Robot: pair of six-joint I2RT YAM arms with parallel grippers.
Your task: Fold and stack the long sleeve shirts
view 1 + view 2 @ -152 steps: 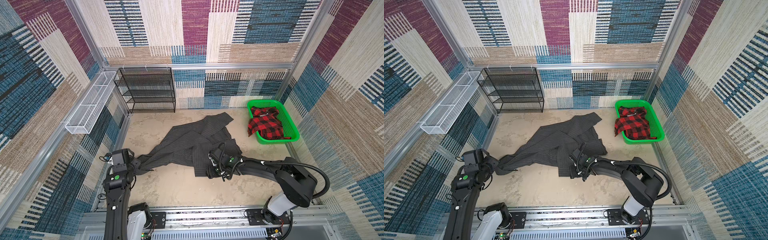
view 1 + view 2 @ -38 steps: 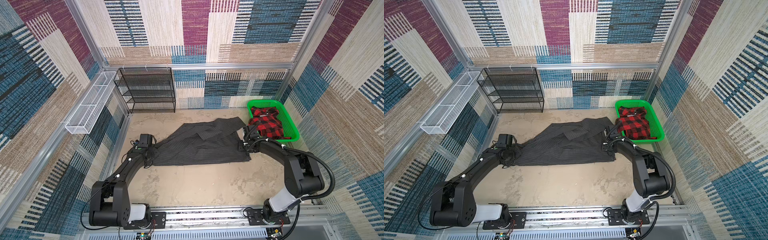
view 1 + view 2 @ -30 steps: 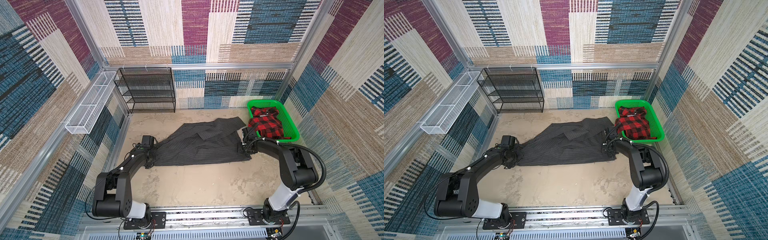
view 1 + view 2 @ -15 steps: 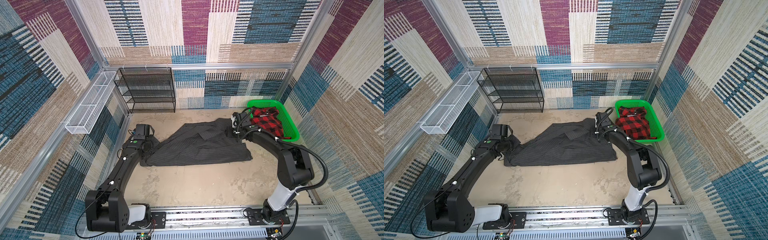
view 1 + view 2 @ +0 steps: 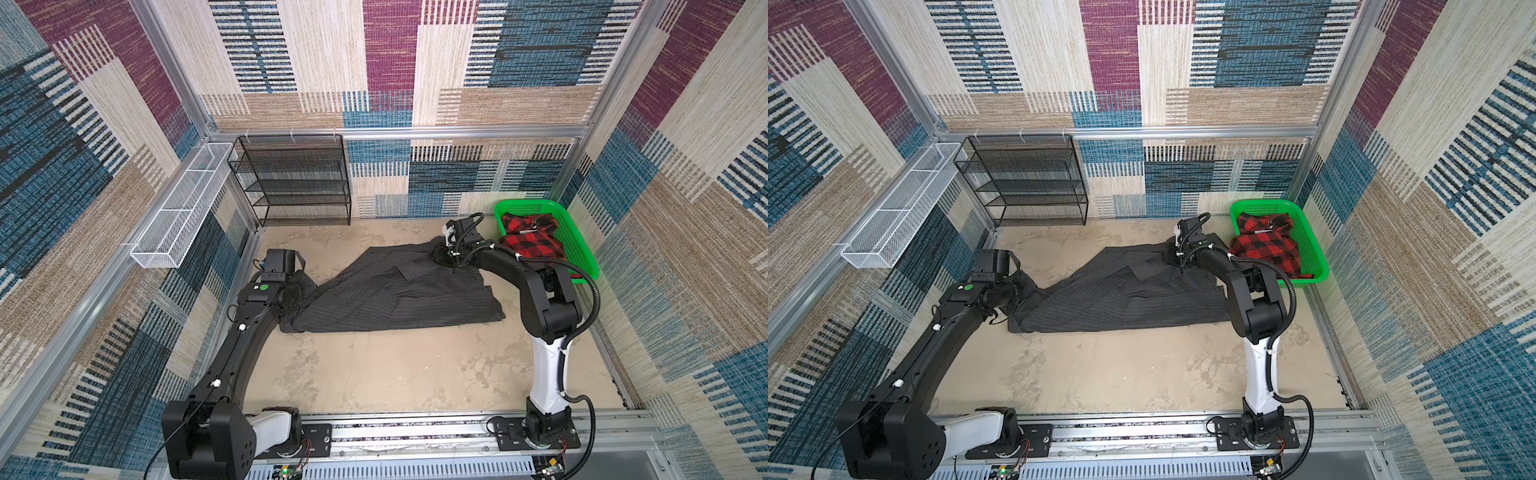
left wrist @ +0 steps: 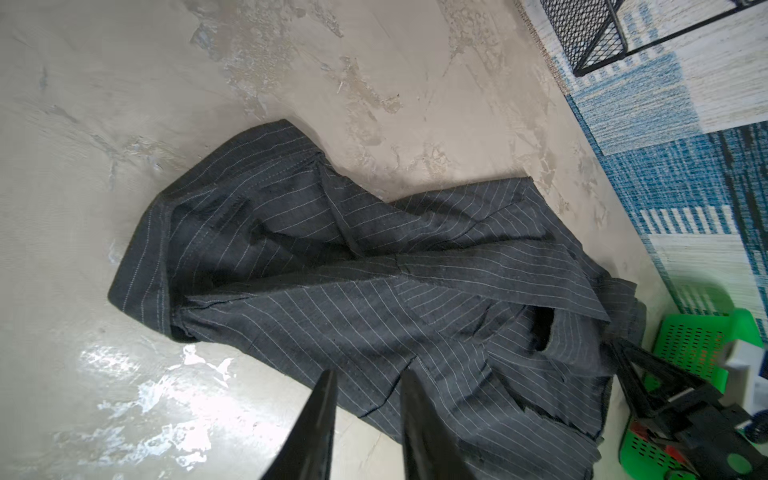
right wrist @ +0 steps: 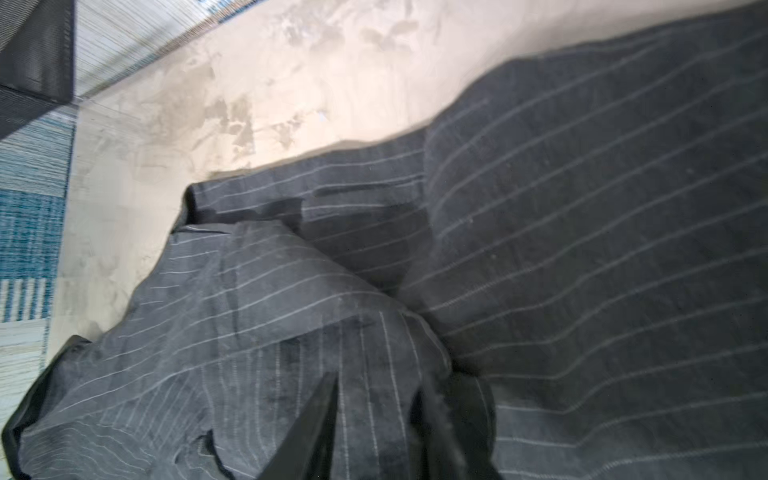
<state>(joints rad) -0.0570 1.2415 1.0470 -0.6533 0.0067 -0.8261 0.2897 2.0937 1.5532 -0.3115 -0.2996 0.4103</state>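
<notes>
Cloth limp and light: grey shirt (image 5: 399, 299) will slump if lifted, so take seamed corners. Right gripper (image 7: 374, 386) pinches a fold; left gripper (image 6: 365, 374), empty.

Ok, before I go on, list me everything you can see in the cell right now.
pinstripe button shirt: one, dark charcoal grey, spread crumpled across the middle of the table
buffalo-check shirt: one, red and black, bunched in the basket
plastic mesh basket: one, green, far right corner of the table
mesh shelf rack: one, black, against the back wall, towards the left
wire basket: one, white, fixed on the left wall
table: one, mottled beige, under everything
left gripper: one, black, jaws apart over the pinstripe shirt's left end
right gripper: one, black, fingers astride a bunched fold at that shirt's far right end; grip unclear
</notes>
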